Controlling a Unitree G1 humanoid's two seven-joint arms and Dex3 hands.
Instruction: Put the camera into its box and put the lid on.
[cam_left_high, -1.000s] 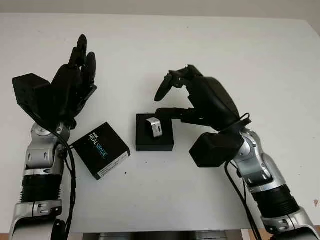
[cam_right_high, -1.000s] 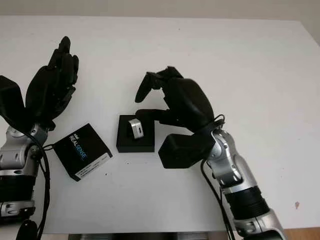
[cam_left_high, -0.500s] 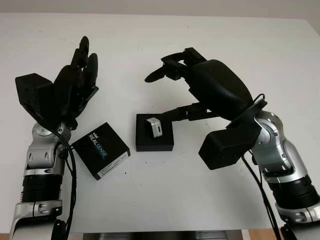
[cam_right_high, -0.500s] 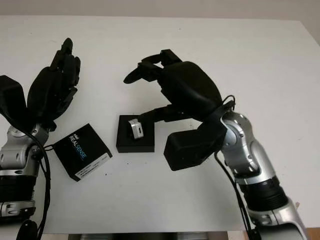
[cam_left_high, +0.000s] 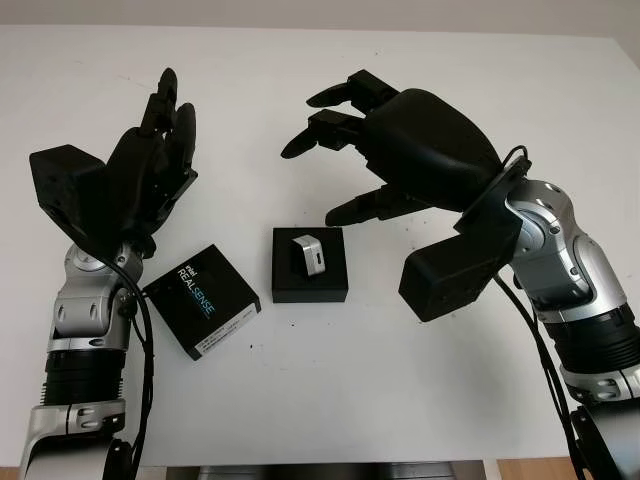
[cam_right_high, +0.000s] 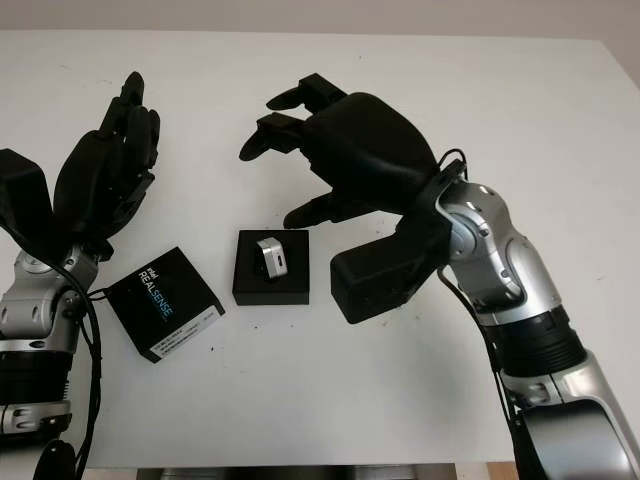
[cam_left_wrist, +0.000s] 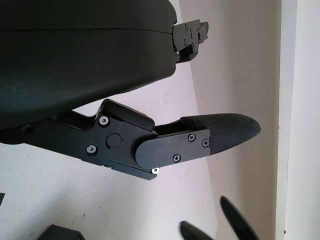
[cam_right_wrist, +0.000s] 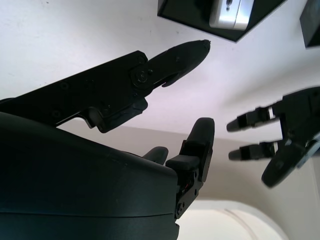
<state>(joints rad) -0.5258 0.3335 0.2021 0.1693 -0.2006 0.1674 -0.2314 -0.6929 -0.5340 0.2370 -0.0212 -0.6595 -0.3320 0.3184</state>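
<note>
The white table (cam_left_high: 330, 400) runs bare and matte from the near edge, where both silver-and-black arms come up into the head views, out to its far edge, with a strip of pale wall (cam_left_high: 320, 12) behind it; a small dark speck sits on the surface near the right arm's elbow. Nearest on the table lies the lid (cam_left_high: 202, 300), a black square printed with "REALSENSE" in white and blue, turned at an angle and lying flat, just to the left of the box. The box (cam_left_high: 310, 265) is a shallow black square tray standing squarely to the viewer, apart from the lid by a narrow strip of table, and the camera (cam_left_high: 309, 253), a small silver block with a dark slot on its face, sits inside it, tilted and leaning toward the far left corner; whether it is fully seated in a recess is hard to tell from here. Beyond and to the right of the box, the right hand (cam_left_high: 345, 150) hangs above the table with its fingers half-curled and holding nothing, its thumb (cam_left_high: 365, 207) pointing toward the far right corner of the box without touching it. On the other side, farther back than the lid, the left hand (cam_left_high: 150, 165) is raised with its fingers pointing away toward the far edge, also empty, well apart from both lid and box.
</note>
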